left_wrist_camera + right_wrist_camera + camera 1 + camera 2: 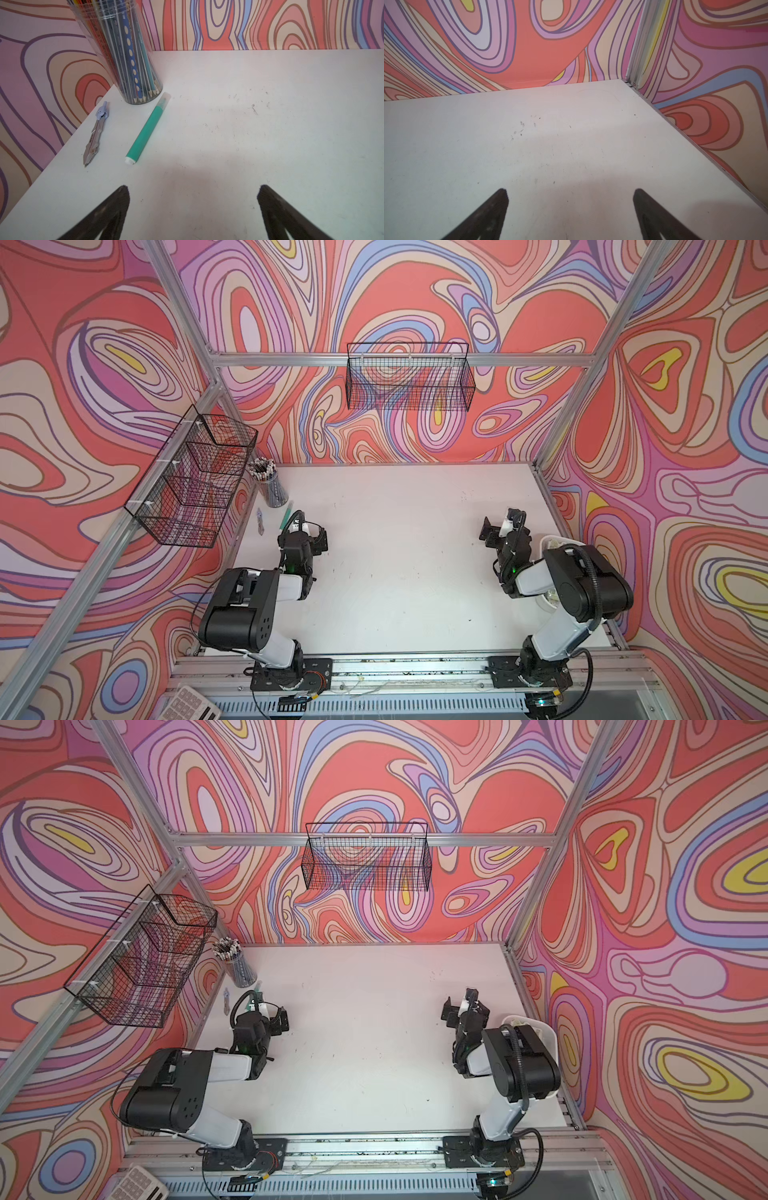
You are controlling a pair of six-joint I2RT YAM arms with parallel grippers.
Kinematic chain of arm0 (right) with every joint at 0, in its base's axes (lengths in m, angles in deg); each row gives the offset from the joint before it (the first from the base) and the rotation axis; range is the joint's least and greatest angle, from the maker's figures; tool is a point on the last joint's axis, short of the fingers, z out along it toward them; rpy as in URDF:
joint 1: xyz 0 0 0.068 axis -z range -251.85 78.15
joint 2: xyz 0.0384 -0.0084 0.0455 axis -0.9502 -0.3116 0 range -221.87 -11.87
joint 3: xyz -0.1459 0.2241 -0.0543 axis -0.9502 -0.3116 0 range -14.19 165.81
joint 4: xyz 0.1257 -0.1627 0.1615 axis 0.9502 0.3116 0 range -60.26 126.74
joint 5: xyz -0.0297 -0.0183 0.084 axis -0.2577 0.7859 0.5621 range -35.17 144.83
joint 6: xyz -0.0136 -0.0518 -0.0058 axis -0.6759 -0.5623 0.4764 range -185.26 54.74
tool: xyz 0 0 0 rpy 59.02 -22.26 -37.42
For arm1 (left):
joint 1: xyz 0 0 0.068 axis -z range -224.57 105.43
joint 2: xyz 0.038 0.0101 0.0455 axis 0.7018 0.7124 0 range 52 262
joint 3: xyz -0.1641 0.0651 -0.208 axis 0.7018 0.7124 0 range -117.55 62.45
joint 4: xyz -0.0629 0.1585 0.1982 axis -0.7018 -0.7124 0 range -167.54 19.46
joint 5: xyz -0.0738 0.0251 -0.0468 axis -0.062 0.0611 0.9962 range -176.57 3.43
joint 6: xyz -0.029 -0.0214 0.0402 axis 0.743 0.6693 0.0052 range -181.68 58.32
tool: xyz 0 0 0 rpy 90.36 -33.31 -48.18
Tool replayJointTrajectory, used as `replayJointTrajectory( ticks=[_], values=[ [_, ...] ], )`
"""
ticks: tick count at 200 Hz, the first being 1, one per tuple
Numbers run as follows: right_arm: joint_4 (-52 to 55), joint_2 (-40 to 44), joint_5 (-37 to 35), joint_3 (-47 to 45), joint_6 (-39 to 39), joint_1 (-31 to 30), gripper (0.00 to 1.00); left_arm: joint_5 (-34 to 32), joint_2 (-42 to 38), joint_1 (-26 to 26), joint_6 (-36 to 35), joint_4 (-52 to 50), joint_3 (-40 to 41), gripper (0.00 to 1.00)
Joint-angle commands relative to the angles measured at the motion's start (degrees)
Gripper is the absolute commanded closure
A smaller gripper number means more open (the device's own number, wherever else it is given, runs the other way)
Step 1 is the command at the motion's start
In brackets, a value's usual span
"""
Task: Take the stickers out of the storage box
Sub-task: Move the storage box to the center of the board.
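White storage box [550, 1042] lay largely hidden under right arm [523, 1073]; left gripper [193, 187] and right gripper [570, 190] both stood released, empty.

You have walls [415, 290] swirled in coral, pink, purple, blue, beige and yellow. The table [395, 572] is scuffed white, the storage box [550, 1042] at right white, the wire baskets [409, 377] black. Far left, the pen [145, 131] is green, the compass [94, 137] grey and lilac.

You've got a pencil jar [124, 62] at the table's [395, 531] far left corner, green pen [145, 131] and grey compass [95, 133] lying just beside it, back basket [409, 377] and side basket [195, 481] on the frame, calculator [191, 703] at the front edge.
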Motion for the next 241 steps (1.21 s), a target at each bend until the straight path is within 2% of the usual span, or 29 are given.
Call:
replayJointTrajectory(
  ticks=[1, 213, 241],
  values=[
    [-0.3, 0.7, 0.3, 0.5, -0.7, 0.2, 0.02, -0.5, 0.3, -0.3, 0.2, 2.0, 0.2, 0.00],
    [-0.5, 0.9, -0.4, 0.4, -0.5, 0.2, 0.02, 0.6, 0.3, -0.3, 0.0, 1.3, -0.1, 0.00],
    [8.1, 5.3, -2.8, 3.0, 0.6, 0.2, 0.02, 2.6, 0.0, -0.4, -0.9, 0.6, -0.4, 0.00]
  ],
)
